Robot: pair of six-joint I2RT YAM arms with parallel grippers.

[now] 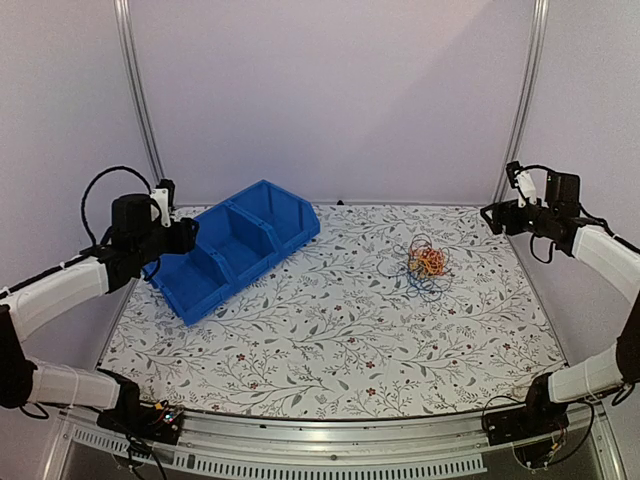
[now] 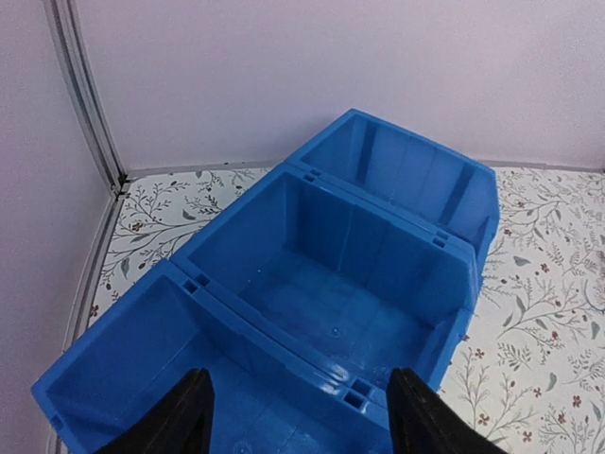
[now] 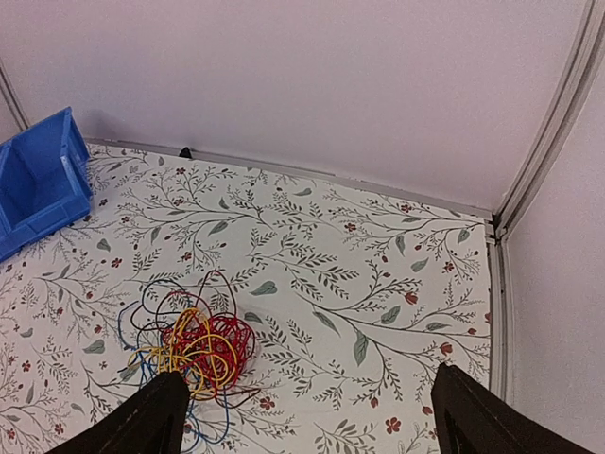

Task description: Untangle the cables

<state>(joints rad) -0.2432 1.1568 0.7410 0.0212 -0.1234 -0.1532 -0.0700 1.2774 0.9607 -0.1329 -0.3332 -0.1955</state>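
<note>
progress: untangling not begun, I judge | thin red, yellow, blue and dark cables (image 1: 428,264) in one knotted clump toward the floral surface's (image 1: 330,340) far right corner | left tool (image 2: 300,409) wide open, empty, by blue plastic bin (image 1: 296,222), far left corner | right tool (image 3: 307,409) wide open, empty, near clump | all separating left

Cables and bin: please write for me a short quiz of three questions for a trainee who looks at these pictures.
1. How many compartments has the bin? A two, B three, C four.
2. True or false: the cables lie in one tangle on the table, outside the bin.
3. Which is nearer the bin, the left pincer or the right pincer?
Key: 1 B; 2 true; 3 left.
</note>
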